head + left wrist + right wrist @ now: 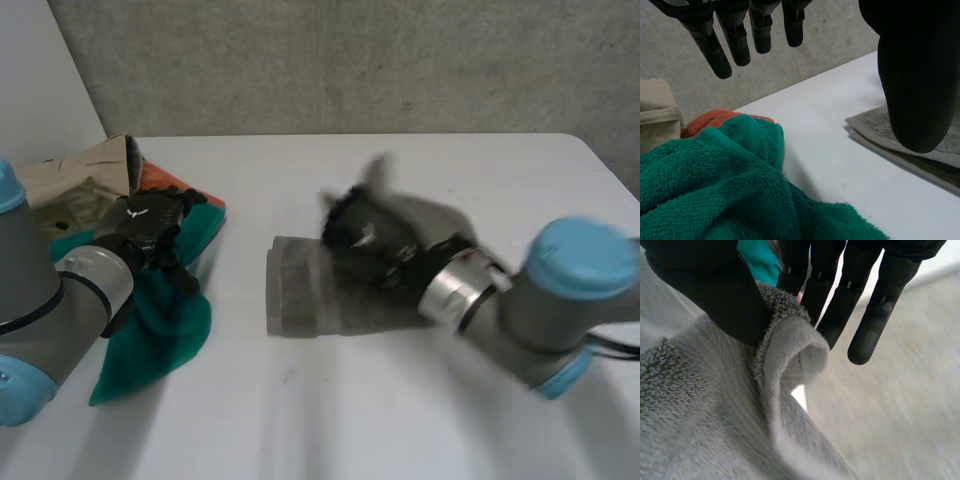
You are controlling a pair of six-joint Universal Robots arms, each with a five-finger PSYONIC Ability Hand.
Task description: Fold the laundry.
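A grey towel lies partly folded mid-table. My right hand is over its right part and lifts an edge of it. In the right wrist view the thumb and fingers of the right hand pinch a raised fold of the grey towel. My left hand hovers over a green towel at the table's left. Its fingers hang straight and apart from the thumb, above the green towel, holding nothing. The grey towel lies beyond the left thumb.
A pile of laundry sits at the far left: a beige cloth and an orange cloth under the green towel. The white table has bare surface in front and behind the grey towel.
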